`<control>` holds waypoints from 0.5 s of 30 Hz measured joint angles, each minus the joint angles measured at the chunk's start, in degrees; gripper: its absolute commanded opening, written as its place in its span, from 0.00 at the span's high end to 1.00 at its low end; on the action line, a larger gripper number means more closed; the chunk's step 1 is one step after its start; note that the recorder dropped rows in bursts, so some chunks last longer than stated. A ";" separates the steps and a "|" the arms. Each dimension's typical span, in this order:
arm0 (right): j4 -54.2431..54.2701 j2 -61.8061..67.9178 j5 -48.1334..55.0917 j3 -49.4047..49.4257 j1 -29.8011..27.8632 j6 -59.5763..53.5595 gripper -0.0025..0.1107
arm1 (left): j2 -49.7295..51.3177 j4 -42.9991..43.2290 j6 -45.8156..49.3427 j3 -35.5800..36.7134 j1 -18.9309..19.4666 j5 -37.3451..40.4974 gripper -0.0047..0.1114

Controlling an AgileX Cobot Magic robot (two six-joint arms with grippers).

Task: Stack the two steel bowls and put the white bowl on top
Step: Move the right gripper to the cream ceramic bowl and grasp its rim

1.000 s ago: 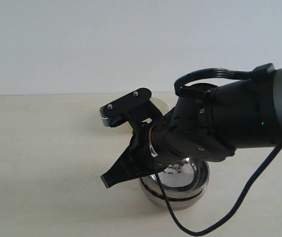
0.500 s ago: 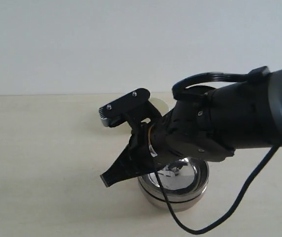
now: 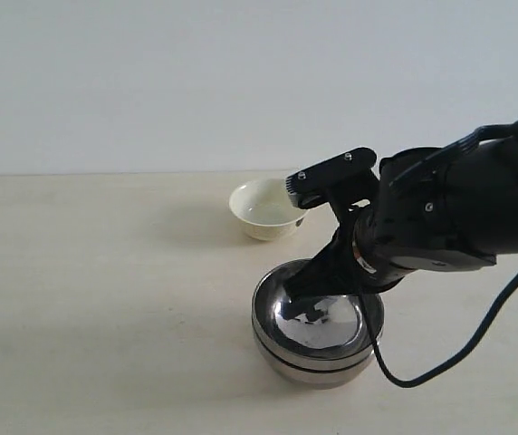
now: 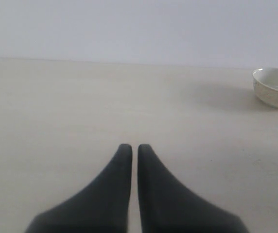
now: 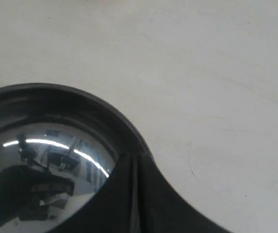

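Observation:
The two steel bowls sit nested, the upper one (image 3: pixel 331 319) inside the lower one (image 3: pixel 318 364), on the near part of the table. Beyond them, apart and upright, stands the white bowl (image 3: pixel 264 208), which also shows far off in the left wrist view (image 4: pixel 275 87). My right gripper (image 3: pixel 297 292) is shut, its tips (image 5: pixel 135 156) over the rim of the upper steel bowl (image 5: pixel 42 141); I cannot tell whether they touch it. My left gripper (image 4: pixel 130 145) is shut on nothing above bare table and is out of the exterior view.
The pale wooden table (image 3: pixel 105 299) runs back to a plain white wall. The right arm's bulky black body (image 3: pixel 458 217) hangs over the steel bowls. Its cable (image 3: pixel 449 358) droops beside them on the right.
The right arm has swung to the right, taking its tips from left of the steel bowls to over their rim and uncovering the white bowl. The bowls have not moved.

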 measured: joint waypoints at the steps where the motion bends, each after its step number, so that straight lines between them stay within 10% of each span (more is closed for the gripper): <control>1: 0.00 0.14 -0.70 0.21 0.02 0.00 0.98 | 0.00 0.00 0.00 0.00 0.00 0.00 0.93; 15: -0.64 0.40 -5.64 -0.31 -0.02 3.36 0.98 | 0.00 0.00 0.00 0.00 0.00 0.00 0.93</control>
